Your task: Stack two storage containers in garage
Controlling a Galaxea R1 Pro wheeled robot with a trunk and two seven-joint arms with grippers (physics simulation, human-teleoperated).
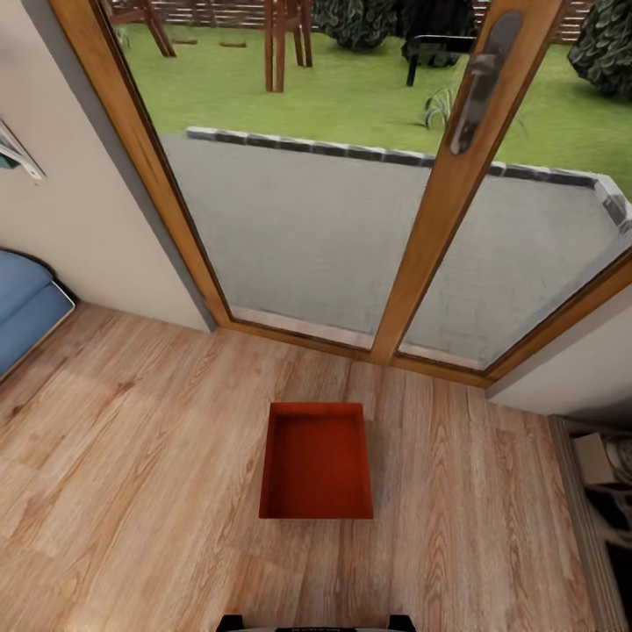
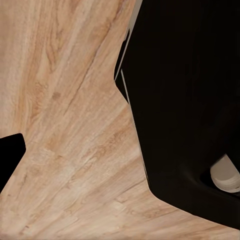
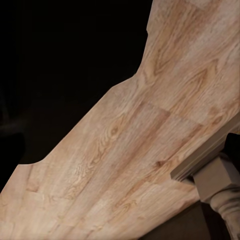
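Facing you on the wood floor (image 1: 132,456) sits one orange-red container (image 1: 316,463), empty and square-on, just short of the glass doors (image 1: 298,228) and straight ahead of your base. You look to be at the pickup step, so next bring both arms down to its side walls. I cannot tell whether either gripper is open or closed. A blue sofa (image 1: 25,307) edges the room's left side; outside lie paving and lawn.
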